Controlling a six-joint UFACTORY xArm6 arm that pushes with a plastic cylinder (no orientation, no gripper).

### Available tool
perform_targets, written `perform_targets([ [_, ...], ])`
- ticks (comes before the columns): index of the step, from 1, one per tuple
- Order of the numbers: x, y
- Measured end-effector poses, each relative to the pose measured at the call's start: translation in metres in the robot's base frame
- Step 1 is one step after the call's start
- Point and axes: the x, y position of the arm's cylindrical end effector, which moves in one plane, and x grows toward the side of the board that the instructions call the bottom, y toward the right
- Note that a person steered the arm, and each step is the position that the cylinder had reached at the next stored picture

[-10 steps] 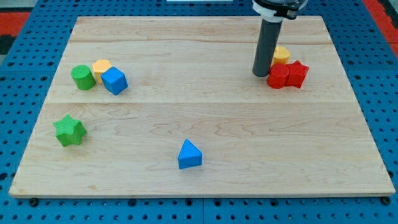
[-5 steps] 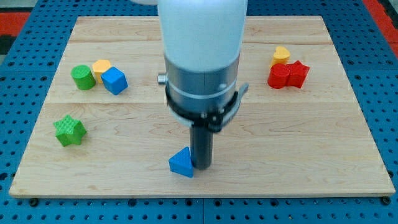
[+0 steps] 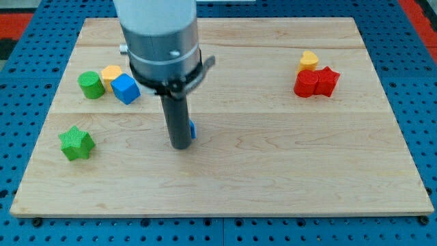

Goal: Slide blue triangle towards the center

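Observation:
The blue triangle (image 3: 193, 130) is almost wholly hidden behind my rod; only a thin blue sliver shows at the rod's right side, left of the board's middle. My tip (image 3: 179, 145) rests on the board just in front of and touching that block. The wide grey and white arm body covers the board above it.
A green cylinder (image 3: 90, 85), a yellow block (image 3: 110, 73) and a blue cube (image 3: 125, 89) cluster at the upper left. A green star (image 3: 76, 143) lies at the left. Two red blocks (image 3: 316, 83) and a yellow block (image 3: 308, 60) sit at the upper right.
My tip went from the upper right down to the blue triangle near the bottom, then moved up and left. The triangle went with it from the bottom toward the middle.

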Motion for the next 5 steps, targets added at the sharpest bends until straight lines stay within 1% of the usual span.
perform_targets([
  [2,-0.056,-0.001],
  [3,-0.072,-0.036],
  [4,-0.101,-0.048],
  [5,-0.101,0.012],
])
